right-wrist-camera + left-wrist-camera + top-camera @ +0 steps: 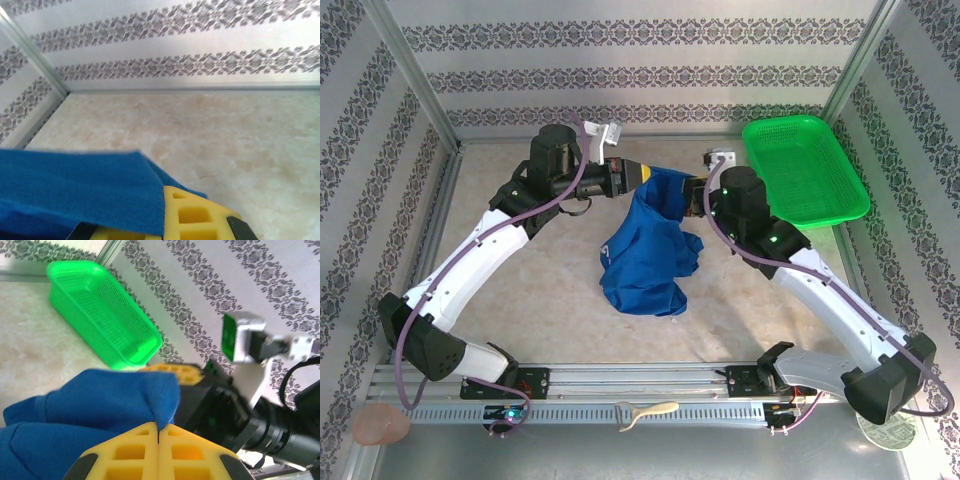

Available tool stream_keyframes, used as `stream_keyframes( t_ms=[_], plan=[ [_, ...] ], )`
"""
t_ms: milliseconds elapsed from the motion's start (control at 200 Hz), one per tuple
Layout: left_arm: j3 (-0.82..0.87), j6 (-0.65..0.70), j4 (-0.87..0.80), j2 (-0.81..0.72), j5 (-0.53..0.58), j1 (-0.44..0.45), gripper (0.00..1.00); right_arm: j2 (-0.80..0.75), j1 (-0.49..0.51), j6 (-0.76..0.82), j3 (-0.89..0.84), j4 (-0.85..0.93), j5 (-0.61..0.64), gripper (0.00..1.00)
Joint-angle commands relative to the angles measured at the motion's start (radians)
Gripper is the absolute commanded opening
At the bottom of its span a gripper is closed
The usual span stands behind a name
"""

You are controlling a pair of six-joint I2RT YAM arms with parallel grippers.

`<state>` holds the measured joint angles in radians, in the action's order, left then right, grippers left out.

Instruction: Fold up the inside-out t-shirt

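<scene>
One blue t-shirt (645,255), one green basket (805,175), left jaws and right jaws both clamped on the t-shirt

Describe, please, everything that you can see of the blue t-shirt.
The t-shirt is royal blue cloth with a small white mark, soft and wrinkled. It is bunched up, not laid flat. Its upper edge is held above the table between the left gripper and the right gripper, each shut on the cloth. From there it hangs down, and its lower part seems to rest in a loose heap on the pale table.
</scene>
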<state>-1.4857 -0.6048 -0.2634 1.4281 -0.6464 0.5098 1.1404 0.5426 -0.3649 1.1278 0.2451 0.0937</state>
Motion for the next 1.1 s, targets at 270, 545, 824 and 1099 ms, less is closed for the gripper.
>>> stream_keyframes(
  t_ms=[270,545,824,1099],
  plan=[
    [-1.132,-0.186,-0.164,0.412,-0.090,-0.257,0.00,0.147,-0.083,-0.077,0.767,-0.031,-0.496,0.00],
    [-1.189,-0.328,-0.053,0.465,-0.142,-0.275,0.00,0.185,-0.081,-0.120,0.754,-0.083,-0.466,0.00],
    [-0.145,-0.288,0.275,0.097,-0.118,-0.190,0.00,0.196,-0.183,-0.266,0.207,-0.271,-0.413,0.00],
    [0.271,-0.307,0.538,-0.030,-0.107,0.040,0.13,0.322,-0.232,-0.281,0.329,-0.293,-0.490,0.00]
  ],
)
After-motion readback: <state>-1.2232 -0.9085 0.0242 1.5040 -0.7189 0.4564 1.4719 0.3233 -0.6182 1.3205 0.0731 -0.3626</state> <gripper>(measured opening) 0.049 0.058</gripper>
